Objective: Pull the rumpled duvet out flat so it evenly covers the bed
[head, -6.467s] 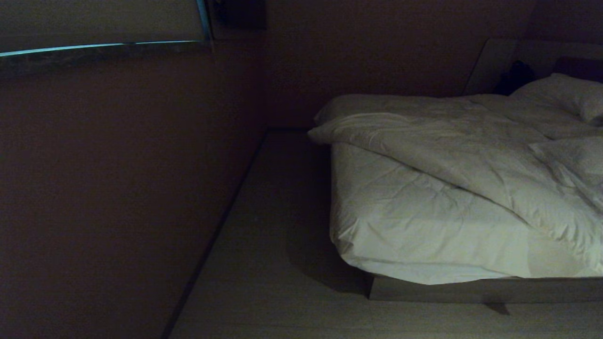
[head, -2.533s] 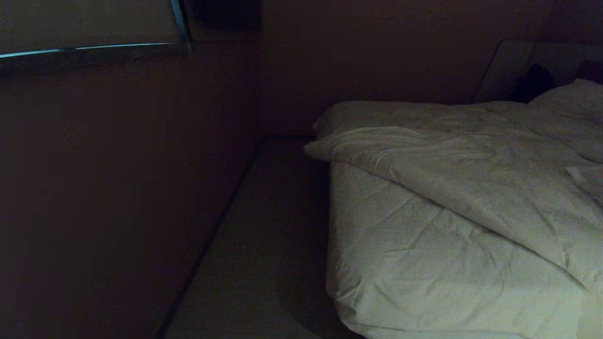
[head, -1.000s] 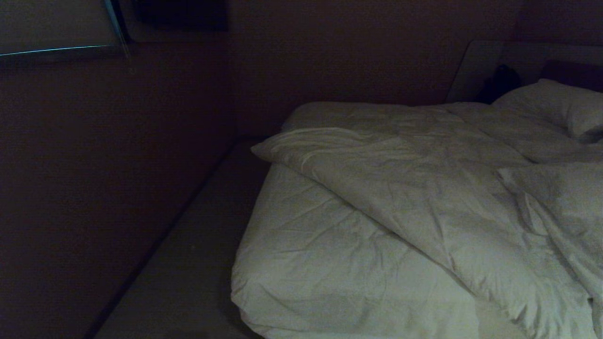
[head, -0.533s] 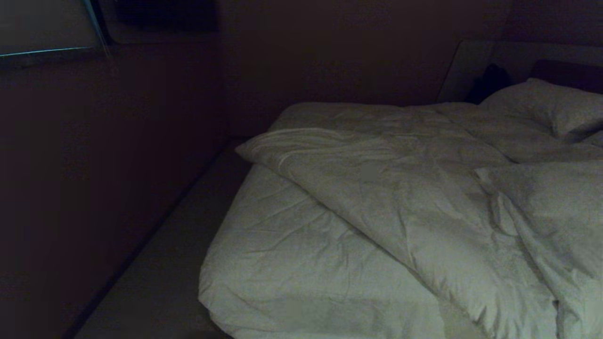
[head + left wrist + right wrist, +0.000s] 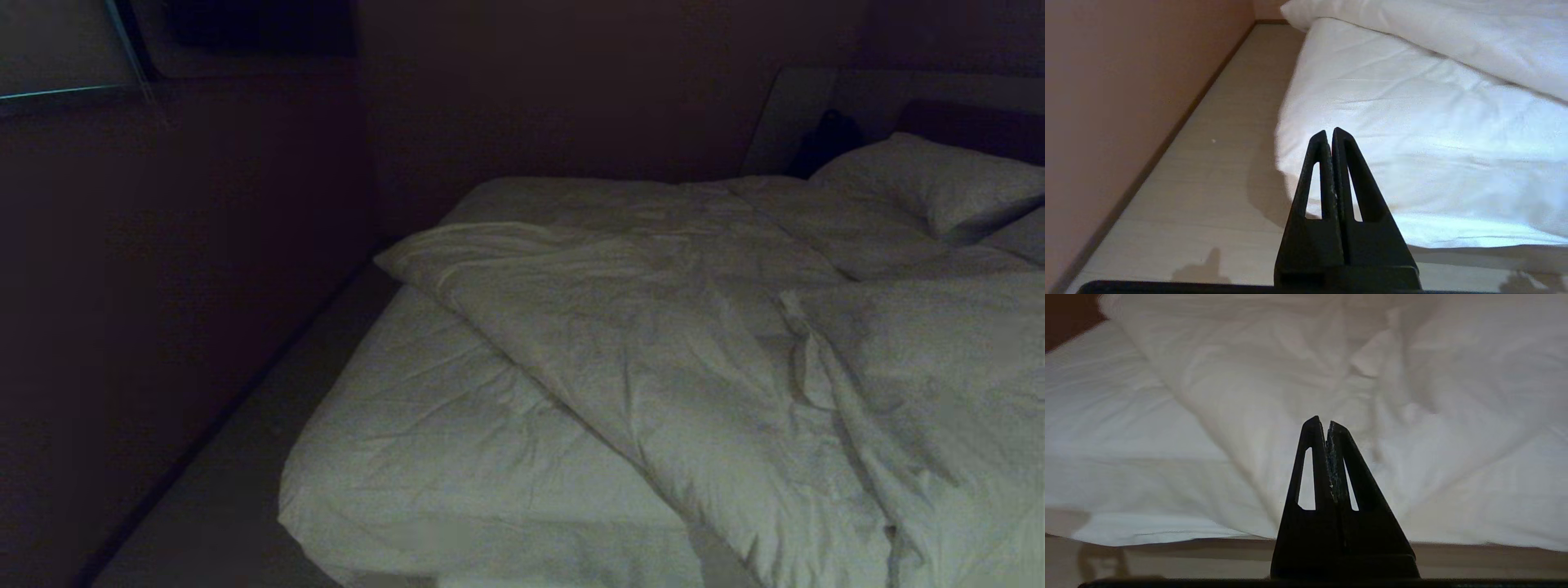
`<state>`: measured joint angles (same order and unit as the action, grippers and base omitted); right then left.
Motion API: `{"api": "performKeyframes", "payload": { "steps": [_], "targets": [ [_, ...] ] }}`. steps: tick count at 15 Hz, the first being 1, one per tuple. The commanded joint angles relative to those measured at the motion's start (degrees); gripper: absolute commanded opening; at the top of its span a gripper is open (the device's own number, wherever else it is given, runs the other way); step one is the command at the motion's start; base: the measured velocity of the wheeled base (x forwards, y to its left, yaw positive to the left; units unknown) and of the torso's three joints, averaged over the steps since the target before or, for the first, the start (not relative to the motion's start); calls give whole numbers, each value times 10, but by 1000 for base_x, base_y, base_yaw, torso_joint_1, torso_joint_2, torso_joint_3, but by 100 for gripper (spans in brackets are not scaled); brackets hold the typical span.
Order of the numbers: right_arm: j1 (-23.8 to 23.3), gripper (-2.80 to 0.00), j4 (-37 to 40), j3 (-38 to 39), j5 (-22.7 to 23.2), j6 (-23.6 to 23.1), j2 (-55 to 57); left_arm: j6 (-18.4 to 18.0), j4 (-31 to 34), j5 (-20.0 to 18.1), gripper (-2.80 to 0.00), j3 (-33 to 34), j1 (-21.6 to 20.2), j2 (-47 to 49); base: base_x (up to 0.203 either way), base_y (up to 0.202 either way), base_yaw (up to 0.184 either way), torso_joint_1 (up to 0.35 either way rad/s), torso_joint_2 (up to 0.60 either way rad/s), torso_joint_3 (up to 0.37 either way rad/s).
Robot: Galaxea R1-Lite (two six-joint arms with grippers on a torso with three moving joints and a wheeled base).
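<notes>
Head view: duvet lies bunched diagonally across the bed, near corner uncovered. Left wrist view: left gripper closed, empty, off that corner. Right wrist view: right gripper closed, empty, facing duvet folds.

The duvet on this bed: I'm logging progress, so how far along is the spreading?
Nothing looks done: the duvet lies bunched diagonally, leaving the bed bare at the near left corner, with another fold heaped at right. Nothing is in hand: the left gripper and right gripper are shut, empty and short of the bed edge. Gripping, pulling and flattening all remain.
</notes>
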<state>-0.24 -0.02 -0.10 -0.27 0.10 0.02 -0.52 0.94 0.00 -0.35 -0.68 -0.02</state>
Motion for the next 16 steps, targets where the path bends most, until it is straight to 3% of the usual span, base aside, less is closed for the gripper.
{"api": "performKeyframes", "payload": {
  "steps": [1, 16],
  "targets": [
    [0, -280, -1, 0, 0, 0, 0, 0, 0, 0, -280, 0, 0, 0, 0, -194, -2, -1, 2, 4],
    [0, -280, -1, 0, -1, 0, 0, 1, 0, 0, -280, 0, 0, 0, 0, -195, 0, 3, 3, 1]
  ]
}}
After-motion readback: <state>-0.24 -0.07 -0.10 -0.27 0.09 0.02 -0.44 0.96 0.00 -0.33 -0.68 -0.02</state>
